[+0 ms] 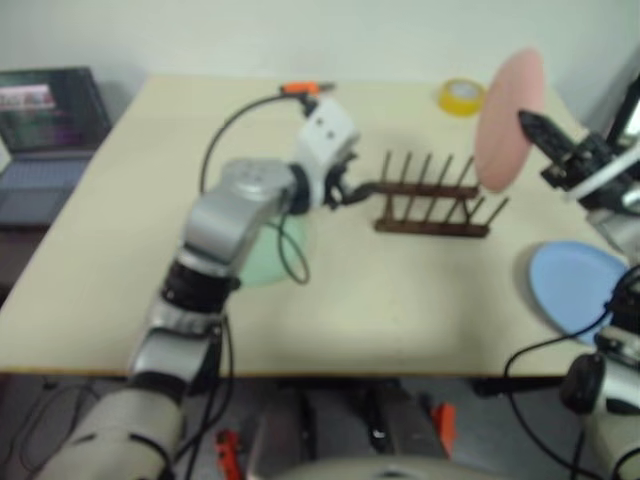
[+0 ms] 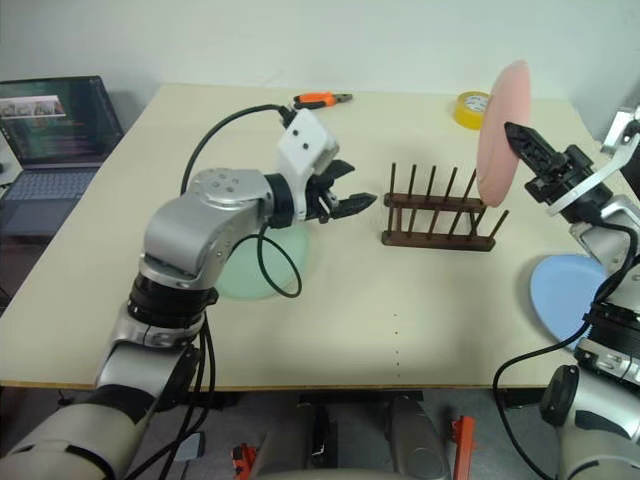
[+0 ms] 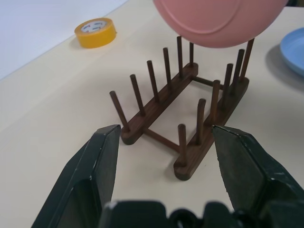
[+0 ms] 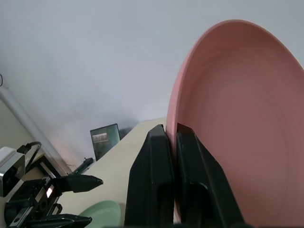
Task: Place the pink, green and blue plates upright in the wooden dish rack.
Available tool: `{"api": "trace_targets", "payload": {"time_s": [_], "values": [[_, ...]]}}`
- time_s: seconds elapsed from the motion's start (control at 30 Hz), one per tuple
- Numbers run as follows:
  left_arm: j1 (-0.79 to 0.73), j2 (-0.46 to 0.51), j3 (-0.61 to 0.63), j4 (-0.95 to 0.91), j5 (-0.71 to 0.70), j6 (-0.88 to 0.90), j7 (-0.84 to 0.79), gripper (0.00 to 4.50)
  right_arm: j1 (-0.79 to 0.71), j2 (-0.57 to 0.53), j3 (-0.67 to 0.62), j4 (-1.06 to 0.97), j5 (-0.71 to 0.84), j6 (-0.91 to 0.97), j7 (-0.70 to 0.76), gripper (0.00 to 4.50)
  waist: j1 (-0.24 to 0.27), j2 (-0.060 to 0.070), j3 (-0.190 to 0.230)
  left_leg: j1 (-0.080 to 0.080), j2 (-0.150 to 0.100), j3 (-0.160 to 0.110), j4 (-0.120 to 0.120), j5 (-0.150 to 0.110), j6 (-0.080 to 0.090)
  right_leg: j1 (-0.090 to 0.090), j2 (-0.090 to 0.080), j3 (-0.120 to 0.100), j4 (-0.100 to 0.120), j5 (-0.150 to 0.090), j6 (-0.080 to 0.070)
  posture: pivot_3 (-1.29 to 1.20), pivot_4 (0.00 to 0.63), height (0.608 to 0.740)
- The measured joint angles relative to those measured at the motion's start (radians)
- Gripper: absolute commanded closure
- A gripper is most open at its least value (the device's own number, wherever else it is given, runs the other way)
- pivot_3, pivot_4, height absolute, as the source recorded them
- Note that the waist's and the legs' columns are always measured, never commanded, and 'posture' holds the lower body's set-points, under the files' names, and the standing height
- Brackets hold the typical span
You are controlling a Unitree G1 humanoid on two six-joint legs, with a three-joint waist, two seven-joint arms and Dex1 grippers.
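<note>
Beige tabletop (image 2: pixel 400 320) bearing wooden dish rack (image 2: pixel 438 222) centrally, green plate (image 2: pixel 240 268) at nine o'clock, blue plate (image 2: pixel 565 295) at four, yellow tape roll (image 2: pixel 470 108) and orange-handled pliers (image 2: pixel 320 99) toward twelve.

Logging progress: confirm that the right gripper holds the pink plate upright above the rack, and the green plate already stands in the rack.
Not quite. The right gripper does hold the pink plate upright above the wooden dish rack, but the green plate lies flat on the table under the left arm, as the right eye view shows.
</note>
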Motion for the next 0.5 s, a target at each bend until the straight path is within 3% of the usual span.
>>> {"api": "trace_targets", "payload": {"time_s": [0.5], "values": [[0.004,0.015,-0.003,-0.012,0.002,0.022,0.002,1.14,0.027,0.030,-0.058,0.035,0.064,-0.003,-0.038,4.48,0.000,0.000,0.000,0.000,0.000,0.000,0.000,0.000,0.000,0.000,0.000,0.000,0.000,0.000,0.000,0.00,0.150,0.740]]}}
